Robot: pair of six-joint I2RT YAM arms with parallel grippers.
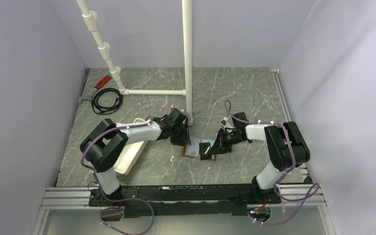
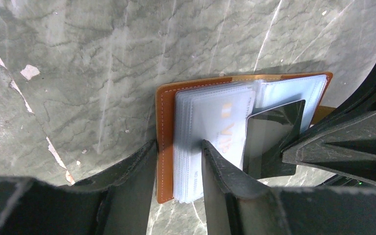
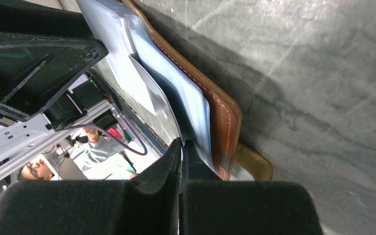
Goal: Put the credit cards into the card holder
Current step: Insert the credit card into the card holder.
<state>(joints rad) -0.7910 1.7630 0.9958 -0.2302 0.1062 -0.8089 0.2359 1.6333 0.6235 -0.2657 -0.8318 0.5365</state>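
Jaws of the left gripper (image 2: 178, 144) stand partway apart, set over the left edge of the card holder (image 2: 165, 112). One finger (image 2: 144, 166) is against the outside of the brown cover, the other (image 2: 215, 169) lies on the stack of clear sleeves (image 2: 210, 110), and the cover edge and sleeves fill the gap between them. Jaws of the right gripper (image 3: 181, 143) are pressed together on the corner of a thin black credit card (image 2: 274, 137). This card lies slanted over the right half of the open holder, against the sleeves.

The holder lies open on the grey marbled surface (image 2: 78, 73), between the two grippers and just in front of the upright white pipe (image 1: 187, 58). The left arm (image 1: 127, 132) has its elbow folded back near its base, and its forearm reaches right over a white tray (image 1: 127, 159), with the wrist turned down onto the holder. The right arm (image 1: 274, 134) mirrors it, elbow out to the right, forearm stretched left and low, fingers angled down at the holder's right side.
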